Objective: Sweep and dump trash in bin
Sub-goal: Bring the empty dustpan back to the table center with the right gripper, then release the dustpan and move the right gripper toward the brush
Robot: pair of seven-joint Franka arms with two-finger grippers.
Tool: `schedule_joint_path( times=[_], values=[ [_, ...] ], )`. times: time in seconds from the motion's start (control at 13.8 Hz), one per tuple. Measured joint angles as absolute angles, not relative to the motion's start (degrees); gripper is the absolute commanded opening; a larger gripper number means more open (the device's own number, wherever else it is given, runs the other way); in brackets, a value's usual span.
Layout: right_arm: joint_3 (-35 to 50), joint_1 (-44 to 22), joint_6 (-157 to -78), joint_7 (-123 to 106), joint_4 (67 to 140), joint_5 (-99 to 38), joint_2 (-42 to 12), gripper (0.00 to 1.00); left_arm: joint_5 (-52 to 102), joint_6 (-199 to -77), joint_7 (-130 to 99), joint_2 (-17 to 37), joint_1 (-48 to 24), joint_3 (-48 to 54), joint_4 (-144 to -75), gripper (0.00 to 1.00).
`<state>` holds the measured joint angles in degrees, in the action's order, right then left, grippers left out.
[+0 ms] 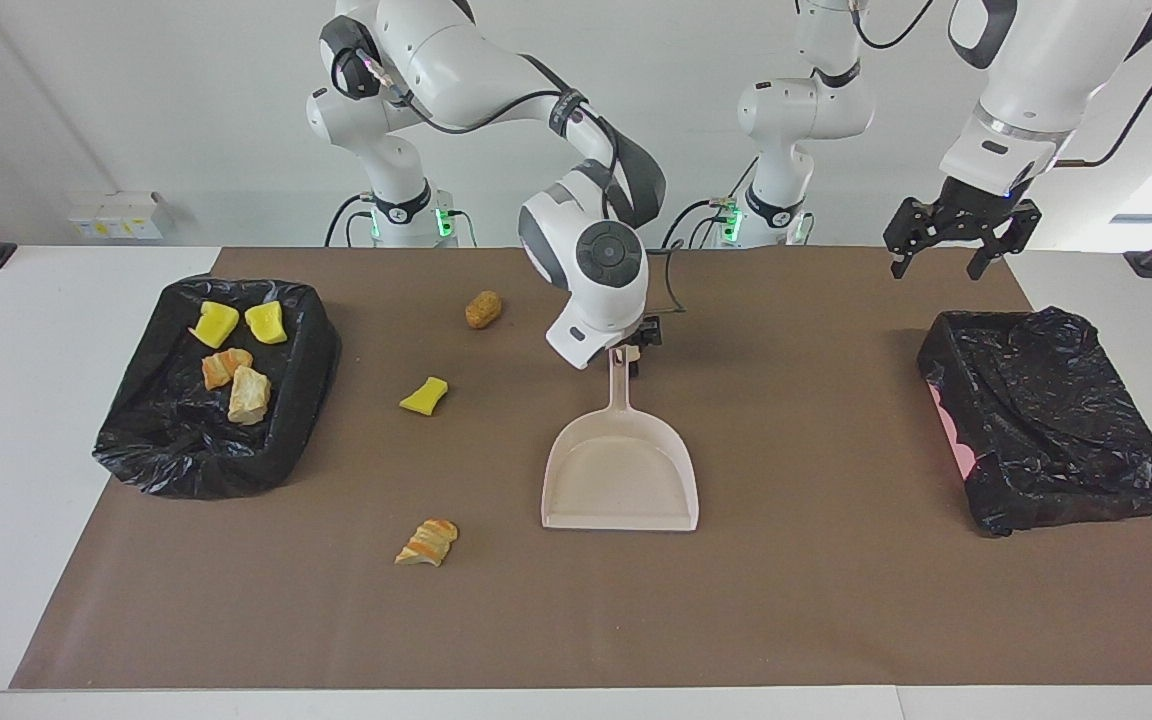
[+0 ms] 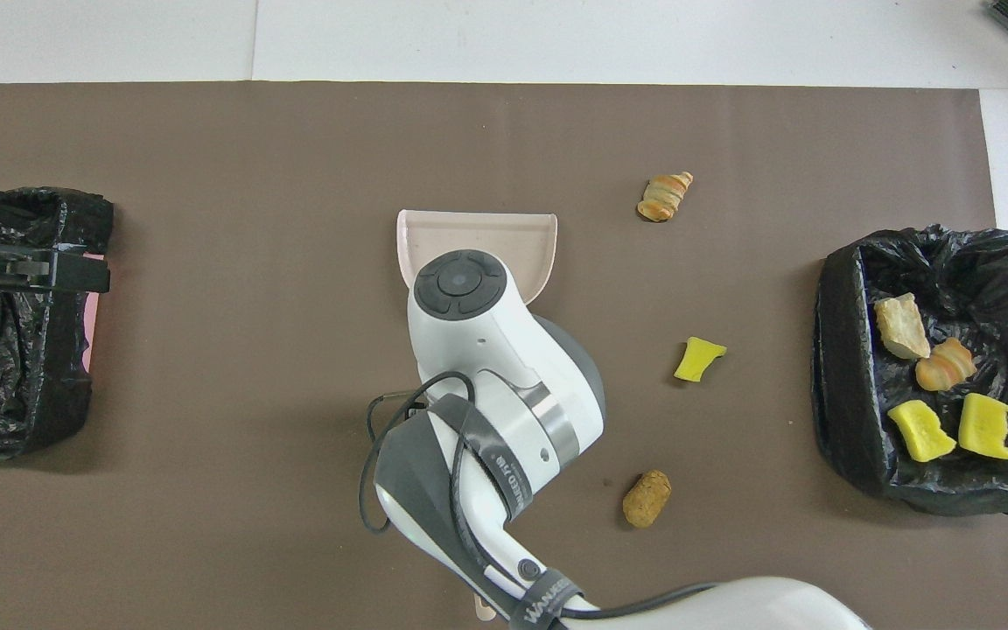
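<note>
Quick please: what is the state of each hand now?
Left hand: open, empty, over the table near a black bin.
Right hand: open, at the dustpan handle, not gripping.

Right arm arcs in from its base, elbow high, wrist bent steeply down over the middle of the table, and the right pincer [image 1: 633, 352] hangs low beneath it with its fingers parted. Left arm waits upright at its own end, left pincer [image 1: 939, 258] pointing straight down, raised well above the table [image 1: 836, 600], fingers spread wide.
</note>
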<state>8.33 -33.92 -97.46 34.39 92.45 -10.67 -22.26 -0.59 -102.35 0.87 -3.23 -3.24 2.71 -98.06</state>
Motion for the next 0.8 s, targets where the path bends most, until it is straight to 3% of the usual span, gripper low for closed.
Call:
schedule_joint_path(
  times=[0.51,0.8],
  values=[
    [8.39,-40.78,-113.98,34.43,119.85,-13.46,-4.85,1.00,0.05,-105.82,-6.23,6.69,-5.97,4.83,-89.34,1.00],
    [8.39,-42.35,-120.50,34.43,127.09,-13.47,-3.05,0.82,1.18,-107.22,-11.55,8.65,-9.05,4.95,-88.72,1.00]
  ],
)
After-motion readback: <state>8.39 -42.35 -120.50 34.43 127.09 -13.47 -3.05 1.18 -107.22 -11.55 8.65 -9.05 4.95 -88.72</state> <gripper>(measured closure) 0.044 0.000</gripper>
